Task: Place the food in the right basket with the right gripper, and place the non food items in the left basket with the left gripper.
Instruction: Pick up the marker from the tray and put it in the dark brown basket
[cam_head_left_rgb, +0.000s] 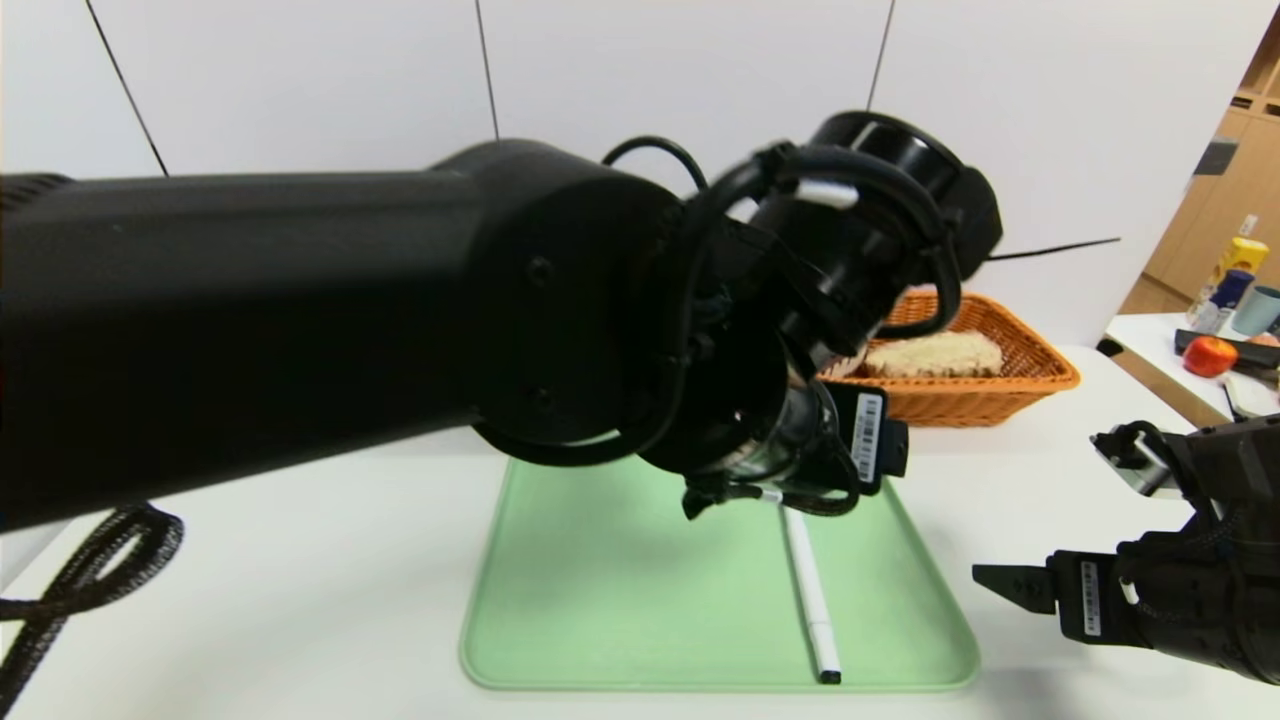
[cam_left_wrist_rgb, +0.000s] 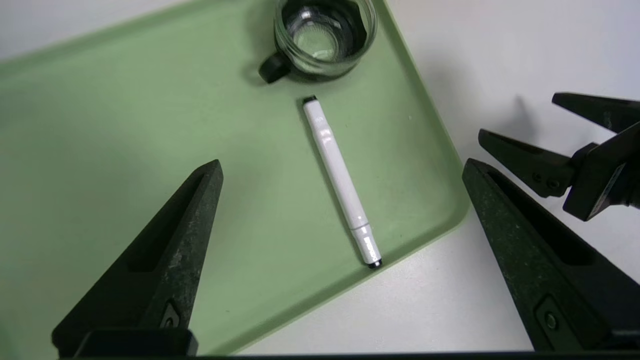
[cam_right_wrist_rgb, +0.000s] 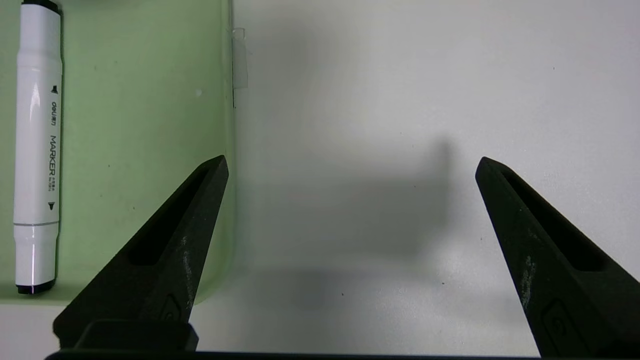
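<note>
A white marker (cam_left_wrist_rgb: 340, 180) lies on the green tray (cam_left_wrist_rgb: 100, 125), its tip against the tray's rim. A small glass cup (cam_left_wrist_rgb: 325, 35) with a black handle stands on the tray just beyond it. My left gripper (cam_left_wrist_rgb: 342, 166) hangs open above the marker with nothing between its fingers. In the head view the left arm (cam_head_left_rgb: 300, 320) hides its own gripper and the left basket. My right gripper (cam_right_wrist_rgb: 351, 161) is open and empty over the white table beside the tray's right edge. A piece of bread (cam_head_left_rgb: 935, 355) lies in the orange right basket (cam_head_left_rgb: 1040, 372).
The marker (cam_head_left_rgb: 812, 595) lies near the tray's (cam_head_left_rgb: 600, 600) right side in the head view. A side table (cam_head_left_rgb: 1150, 335) at the far right holds an apple (cam_head_left_rgb: 1210, 355) and cups. A black cable (cam_head_left_rgb: 90, 570) loops at the left.
</note>
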